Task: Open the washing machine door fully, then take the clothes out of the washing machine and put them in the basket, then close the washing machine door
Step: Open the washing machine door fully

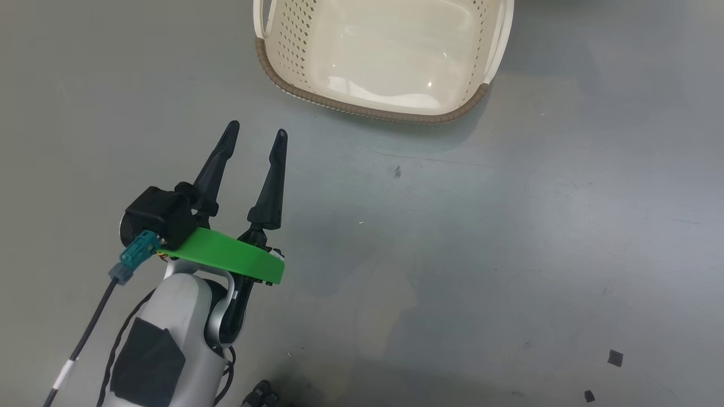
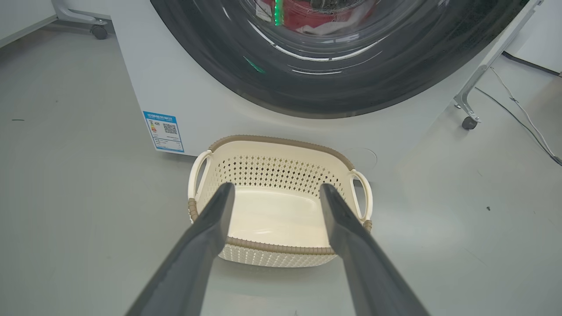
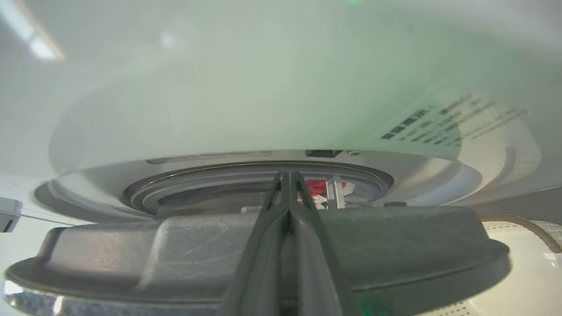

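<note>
1. The left pincer [image 1: 256,130] is held spread wide over the floor [image 1: 509,226], just short of the basket [image 1: 294,39], with nothing gripped.
2. The basket is stood upright on the floor.
3. Just behind the basket, the washing machine [image 2: 197,96] is seen.
4. Above the basket, the washing machine door [image 2: 333,87] is seen, and the clothes [image 2: 307,17] are glimpsed red inside through its glass.
5. Beyond the basket, at the door's grey edge, the right pincer [image 3: 287,175] is pressed shut, its 2 fingers together. Contact cannot be told.
</note>
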Tool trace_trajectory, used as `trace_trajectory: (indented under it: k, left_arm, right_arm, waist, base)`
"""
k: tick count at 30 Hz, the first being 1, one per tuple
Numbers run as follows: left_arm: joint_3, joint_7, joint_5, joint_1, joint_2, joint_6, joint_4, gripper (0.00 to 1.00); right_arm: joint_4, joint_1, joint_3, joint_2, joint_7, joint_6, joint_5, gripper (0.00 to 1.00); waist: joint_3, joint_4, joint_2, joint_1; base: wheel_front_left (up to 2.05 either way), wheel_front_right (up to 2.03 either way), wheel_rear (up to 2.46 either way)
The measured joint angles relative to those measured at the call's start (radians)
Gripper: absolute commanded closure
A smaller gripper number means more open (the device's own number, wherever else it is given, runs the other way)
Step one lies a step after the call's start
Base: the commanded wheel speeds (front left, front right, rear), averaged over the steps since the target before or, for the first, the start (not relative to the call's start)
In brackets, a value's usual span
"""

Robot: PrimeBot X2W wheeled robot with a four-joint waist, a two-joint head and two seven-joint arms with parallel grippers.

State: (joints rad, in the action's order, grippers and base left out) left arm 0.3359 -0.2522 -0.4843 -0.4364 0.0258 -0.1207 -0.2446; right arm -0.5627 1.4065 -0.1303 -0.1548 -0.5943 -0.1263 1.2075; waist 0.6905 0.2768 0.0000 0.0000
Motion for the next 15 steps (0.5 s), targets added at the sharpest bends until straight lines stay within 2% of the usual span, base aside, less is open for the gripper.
trace_trajectory:
  k: [15]
  left_arm:
    - [-0.002,0.0,-0.001,-0.002,0.0,0.0,-0.003,0.0]
  right_arm:
    - [-0.066,0.0,-0.013,-0.003,-0.078,0.0,0.017,1.0]
  waist:
    - [-0.011,-0.005,0.0,0.0]
  base:
    - [0.0,0.0,0.0]
